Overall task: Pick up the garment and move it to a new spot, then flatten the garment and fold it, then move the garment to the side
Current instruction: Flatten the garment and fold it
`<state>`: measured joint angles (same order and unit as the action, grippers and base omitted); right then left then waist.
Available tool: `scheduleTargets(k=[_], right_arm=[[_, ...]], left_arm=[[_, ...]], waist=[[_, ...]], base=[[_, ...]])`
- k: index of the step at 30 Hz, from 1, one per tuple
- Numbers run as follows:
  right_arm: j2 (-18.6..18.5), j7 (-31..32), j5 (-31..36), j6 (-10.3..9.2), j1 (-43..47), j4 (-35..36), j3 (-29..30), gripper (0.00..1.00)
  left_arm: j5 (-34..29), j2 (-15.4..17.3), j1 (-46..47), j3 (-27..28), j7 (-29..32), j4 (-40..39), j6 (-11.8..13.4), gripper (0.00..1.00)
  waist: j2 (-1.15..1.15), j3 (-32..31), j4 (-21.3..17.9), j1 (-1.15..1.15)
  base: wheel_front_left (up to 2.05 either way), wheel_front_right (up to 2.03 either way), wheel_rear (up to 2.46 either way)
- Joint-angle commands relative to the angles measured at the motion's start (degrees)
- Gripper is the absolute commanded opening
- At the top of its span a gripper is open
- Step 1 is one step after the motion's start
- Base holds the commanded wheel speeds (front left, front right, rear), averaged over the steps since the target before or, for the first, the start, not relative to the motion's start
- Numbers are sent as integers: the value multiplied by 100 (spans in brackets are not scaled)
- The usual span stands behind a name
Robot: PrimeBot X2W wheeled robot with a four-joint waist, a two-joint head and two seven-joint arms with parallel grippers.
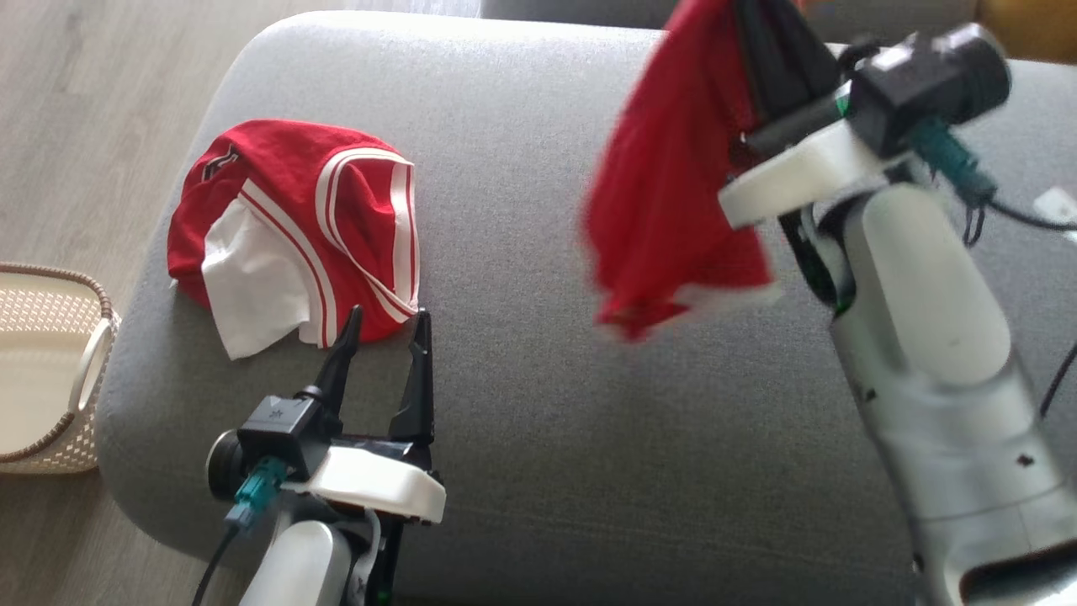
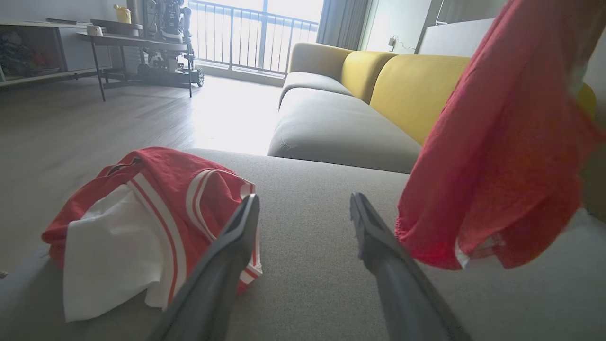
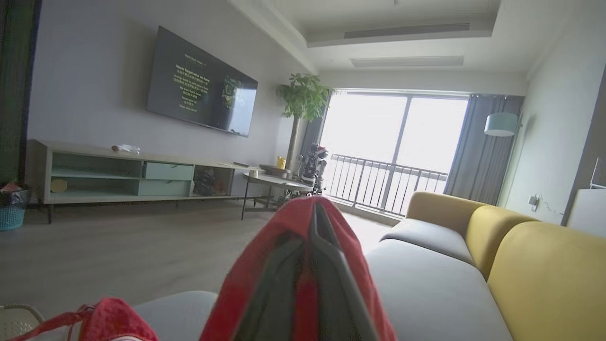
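Grey sofa bears red-and-white garment beside left tool.

Hanging red garment, apparently bunched.

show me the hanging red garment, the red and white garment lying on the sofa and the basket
hanging red garment [image 1: 673, 194], head view, middle of the draped cloth
red and white garment [image 1: 278, 160], head view, red upper part
basket [image 1: 46, 313], head view, woven wall
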<state>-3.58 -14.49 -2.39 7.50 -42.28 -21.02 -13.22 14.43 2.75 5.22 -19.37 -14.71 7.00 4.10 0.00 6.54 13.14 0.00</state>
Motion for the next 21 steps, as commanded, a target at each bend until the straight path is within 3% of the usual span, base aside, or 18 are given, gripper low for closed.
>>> scheduleTargets(k=[1,5,14,18,19,20,21], right_arm=[[70,-50,-111,-1,-312,260,-112,0],[-71,-51,-144,-1,-461,127,-79,0],[-1248,59,224,-1,80,-1340,764,0],[-1540,115,431,-1,344,-2007,1301,0],[-1614,108,609,-1,373,-2146,1446,56],[-1630,135,753,-1,385,-2303,1650,100],[-1609,134,896,-1,382,-2422,1811,100]], left_arm=[[-9,13,142,243,-29,-220,26,100],[12,13,99,240,-29,-265,45,100],[15,13,264,108,-29,-258,61,100],[-64,13,284,128,-29,-193,33,100],[-86,13,296,132,-29,-173,17,100],[-100,13,312,135,-29,-161,7,100],[-108,13,327,143,-29,-154,3,100]], waist=[[0,-6,-11,0],[0,83,-44,0],[0,357,15,0],[0,432,-65,0],[0,443,-87,0],[0,449,-112,0],[0,453,-142,0]], base=[[0,0,0],[0,0,0],[0,0,0],[0,0,0],[0,0,0],[0,0,0],[0,0,0]])
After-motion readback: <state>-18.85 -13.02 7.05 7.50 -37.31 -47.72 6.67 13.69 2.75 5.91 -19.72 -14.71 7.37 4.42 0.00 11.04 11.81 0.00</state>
